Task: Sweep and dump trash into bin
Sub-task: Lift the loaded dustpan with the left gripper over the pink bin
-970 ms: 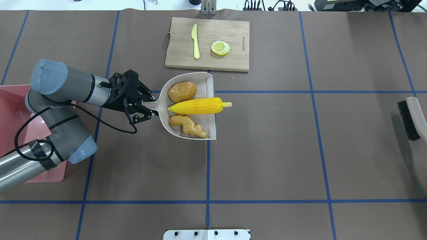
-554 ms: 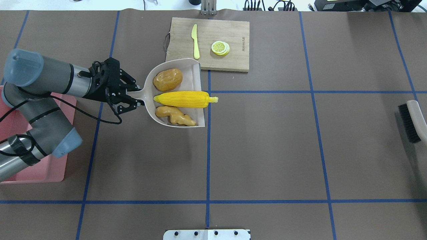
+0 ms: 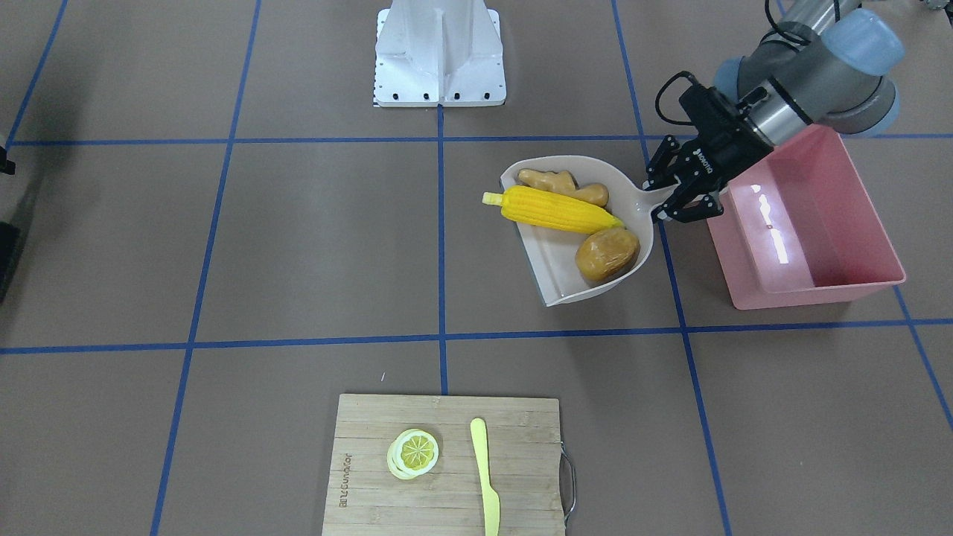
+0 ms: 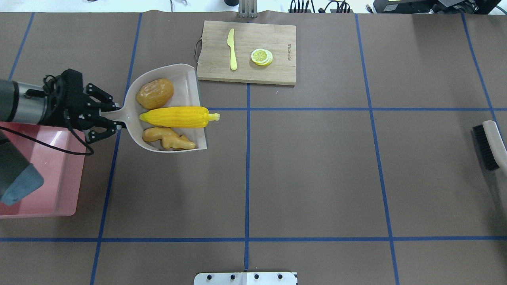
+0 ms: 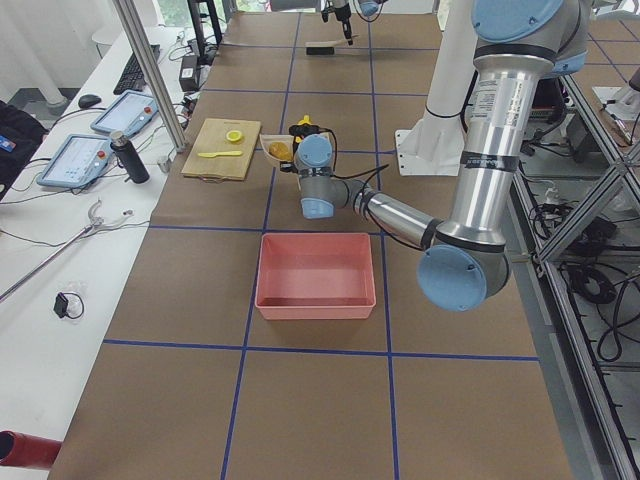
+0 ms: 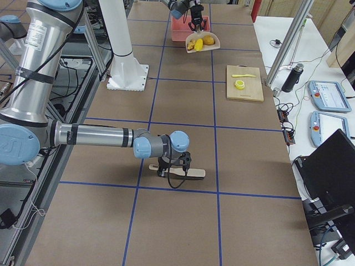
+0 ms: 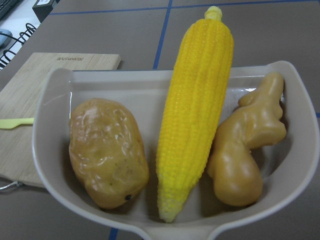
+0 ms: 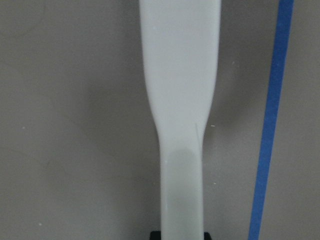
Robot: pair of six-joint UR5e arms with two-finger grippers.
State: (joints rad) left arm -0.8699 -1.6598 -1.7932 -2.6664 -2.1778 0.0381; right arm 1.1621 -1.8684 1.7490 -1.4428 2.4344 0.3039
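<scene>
The left pincer point(image 4: 114, 117) is clamped on the handle of the beige plastic dustpan point(image 4: 186, 81). It holds the pan raised off the brown worktop point(image 4: 317, 178), just beside the pink translucent rectangular bin point(image 4: 59, 198), on the bin's side toward the middle of the worktop. The pincer hangs over a corner of the bin, while the scoop lies wholly outside the rim. Three toy foods lie side by side in the scoop: a rounded golden-brown potato point(image 4: 155, 93), a yellow corn cob point(image 4: 174, 117) in the middle and a knobbly tan ginger root point(image 4: 166, 138). The cob's pale tip juts past the pan's open lip, pointing away from the bin.

Far from the bin, at the opposite end of the worktop, the right pincer point(image 6: 175, 168) is at the pale handle of a black-bristled brush point(image 4: 485, 146). It grips the handle.

A wooden chopping board point(image 4: 277, 67) carries a pale-yellow lemon slice point(image 4: 262, 56) and a yellow plastic knife point(image 4: 232, 49), well apart from the bin
</scene>
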